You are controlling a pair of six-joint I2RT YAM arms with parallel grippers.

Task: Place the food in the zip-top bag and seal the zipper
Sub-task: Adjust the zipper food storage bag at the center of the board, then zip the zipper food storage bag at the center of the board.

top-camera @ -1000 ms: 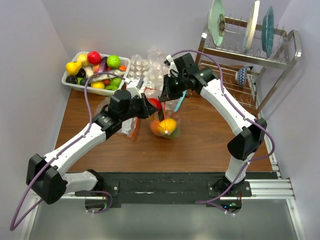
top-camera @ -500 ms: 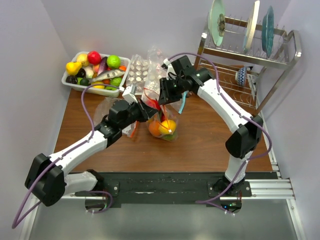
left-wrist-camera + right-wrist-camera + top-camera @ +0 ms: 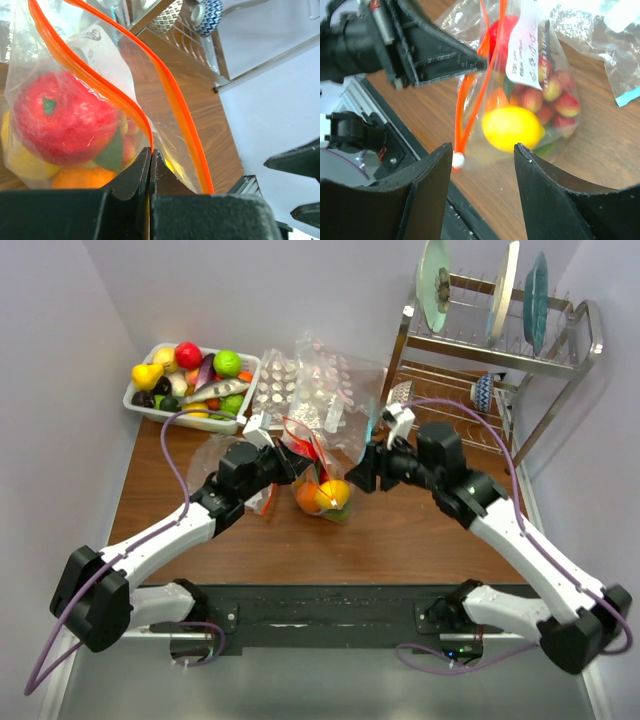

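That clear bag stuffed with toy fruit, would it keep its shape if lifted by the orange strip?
Probably not: the bag looks thin and crinkly, so it likely sags. The fruit sits heaped at its bottom, so it may hang bottom-heavy. The zipper curves loosely, suggesting it flexes.

a white bin (image 3: pixel 138 403) sits at the back left of the wooden table (image 3: pixel 420 530), a yellow pear (image 3: pixel 147 375) at its left end. just right of it lies a heap of clear crinkled bags (image 3: pixel 320 380). back right stands a metal dish rack (image 3: pixel 520 360), three plates upright on top, a blue-patterned cup (image 3: pixel 483 392) lower down.
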